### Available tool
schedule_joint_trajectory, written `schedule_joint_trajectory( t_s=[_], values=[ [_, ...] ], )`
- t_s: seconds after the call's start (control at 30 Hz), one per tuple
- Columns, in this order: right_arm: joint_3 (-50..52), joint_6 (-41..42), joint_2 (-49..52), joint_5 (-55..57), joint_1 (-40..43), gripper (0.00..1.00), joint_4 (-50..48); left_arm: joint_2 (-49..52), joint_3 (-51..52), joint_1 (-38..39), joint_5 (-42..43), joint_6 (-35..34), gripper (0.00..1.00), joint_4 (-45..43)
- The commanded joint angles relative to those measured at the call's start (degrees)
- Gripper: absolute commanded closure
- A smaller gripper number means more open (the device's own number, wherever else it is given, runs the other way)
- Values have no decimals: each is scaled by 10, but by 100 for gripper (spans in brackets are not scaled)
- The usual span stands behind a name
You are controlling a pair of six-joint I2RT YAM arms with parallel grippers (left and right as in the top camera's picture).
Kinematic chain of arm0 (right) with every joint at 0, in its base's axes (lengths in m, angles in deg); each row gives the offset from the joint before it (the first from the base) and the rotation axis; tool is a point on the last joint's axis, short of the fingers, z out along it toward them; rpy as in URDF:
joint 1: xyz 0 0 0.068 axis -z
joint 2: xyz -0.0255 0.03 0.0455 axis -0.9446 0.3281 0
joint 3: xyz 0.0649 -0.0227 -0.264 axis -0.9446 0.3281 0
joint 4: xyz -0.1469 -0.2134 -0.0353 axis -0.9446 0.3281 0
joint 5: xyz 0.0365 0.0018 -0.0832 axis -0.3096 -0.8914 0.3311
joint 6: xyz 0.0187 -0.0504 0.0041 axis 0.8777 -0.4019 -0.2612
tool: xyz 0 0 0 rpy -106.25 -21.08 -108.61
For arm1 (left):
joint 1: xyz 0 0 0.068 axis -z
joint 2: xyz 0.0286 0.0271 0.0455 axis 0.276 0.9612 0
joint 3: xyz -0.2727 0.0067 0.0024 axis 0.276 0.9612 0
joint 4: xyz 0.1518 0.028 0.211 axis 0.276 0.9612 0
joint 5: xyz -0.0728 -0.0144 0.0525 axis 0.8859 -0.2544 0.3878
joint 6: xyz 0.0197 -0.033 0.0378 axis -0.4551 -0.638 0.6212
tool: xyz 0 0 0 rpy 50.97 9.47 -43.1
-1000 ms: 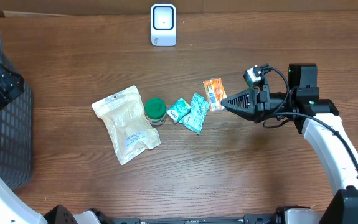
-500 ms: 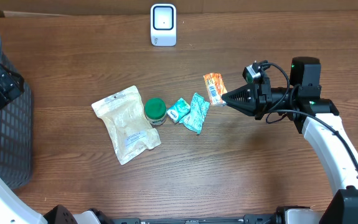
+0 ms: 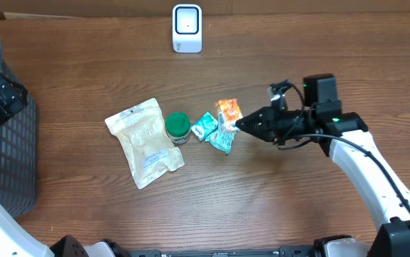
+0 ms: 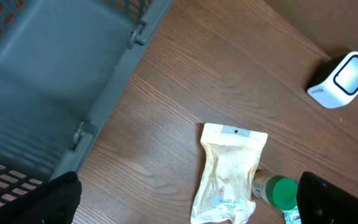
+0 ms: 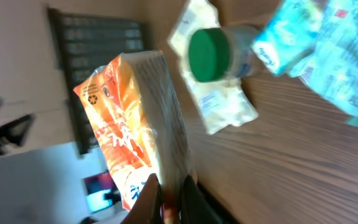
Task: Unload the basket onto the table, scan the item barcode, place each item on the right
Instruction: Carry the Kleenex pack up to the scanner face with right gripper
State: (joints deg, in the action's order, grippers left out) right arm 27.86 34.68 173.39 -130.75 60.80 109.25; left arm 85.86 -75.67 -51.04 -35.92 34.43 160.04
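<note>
Orange packet (image 3: 227, 111) with white print, green jar lid (image 3: 177, 124), teal-and-white sachets (image 3: 219, 130), cream pouch (image 3: 145, 141) with pale label, white scanner (image 3: 187, 28), grey slatted basket (image 3: 16, 157), brown wood-grain bench (image 3: 262, 200)

I'm seeing only a recycling sign on the orange packet (image 5: 119, 124), near its upper corner; its white lettering is blurring past reading. I'm finding the label on the pouch (image 4: 228, 168) mid-table (image 3: 297, 200) and the scanner's (image 4: 343, 79) small print illegible.
</note>
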Motion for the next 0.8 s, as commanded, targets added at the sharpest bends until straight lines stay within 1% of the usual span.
schedule_joint_trajectory(
  t_s=[0.0,0.2,0.27,0.33,0.43,0.5,0.6,0.77],
  values=[
    [-80,-59,-8,119,-18,96,65,2,-5,-2,-1,-5,0,-1],
    [-295,-131,39,275,-49,96,252,2,-5,-2,-1,-5,0,-1],
    [-379,-137,64,334,-61,96,292,2,-5,-2,-1,-5,0,-1],
    [-443,-137,85,384,-71,96,305,2,-5,-2,-1,-5,1,-1],
    [-534,-139,119,468,-85,96,302,2,-5,-2,-1,-5,1,-1],
    [-571,-145,137,531,-97,96,283,2,-5,-2,-1,-5,0,-1],
    [-581,-160,156,633,-120,96,229,2,-5,-2,-1,-5,0,-1],
    [-581,-231,216,765,-166,96,154,2,-5,-2,-1,-5,0,-1]
  ],
)
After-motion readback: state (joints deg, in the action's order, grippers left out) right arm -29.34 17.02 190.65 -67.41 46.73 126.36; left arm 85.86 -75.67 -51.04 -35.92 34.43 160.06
